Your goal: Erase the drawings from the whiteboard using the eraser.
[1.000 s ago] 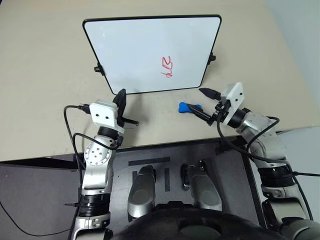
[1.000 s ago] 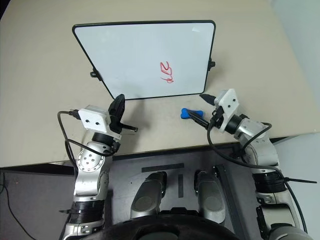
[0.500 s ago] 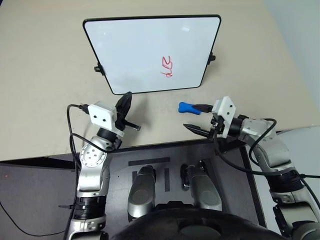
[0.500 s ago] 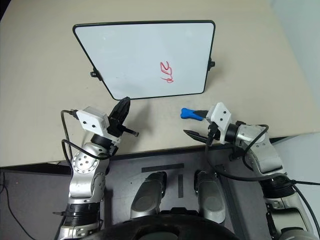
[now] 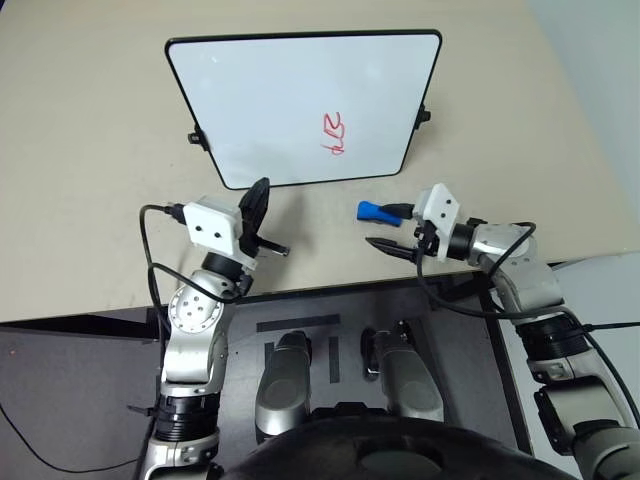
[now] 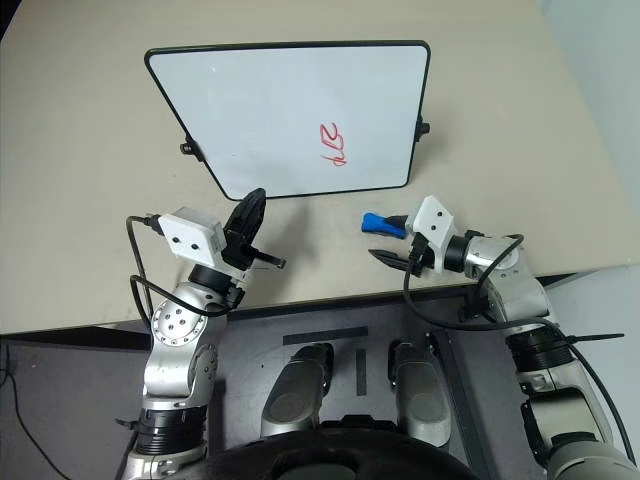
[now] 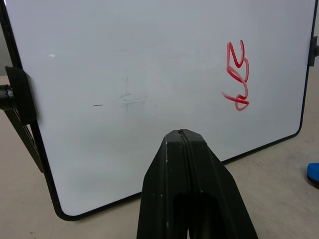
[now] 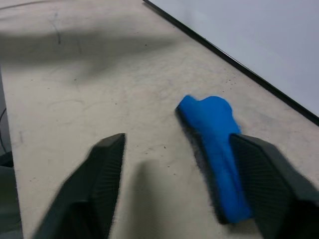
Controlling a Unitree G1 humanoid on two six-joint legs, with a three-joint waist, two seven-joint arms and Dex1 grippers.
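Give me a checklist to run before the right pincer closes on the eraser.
1. Right pincer open: ok.
2. Eraser between its fingers: ok, though it lies close to one finger, off centre.
3. Eraser flat on the table, off the whiteboard: ok.
4. Drawings still on the whiteboard to erase: ok.
5. Left pincer shut, apart from the eraser: ok.
6. Firm contact with the eraser: cannot tell.

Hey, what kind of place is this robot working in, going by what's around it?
Probably a lab or test bench, not a home. A plain beige table carries just a whiteboard with a small red scribble and a blue eraser, laid out like a staged erasing trial. Bare cables loop off the robot's arms.
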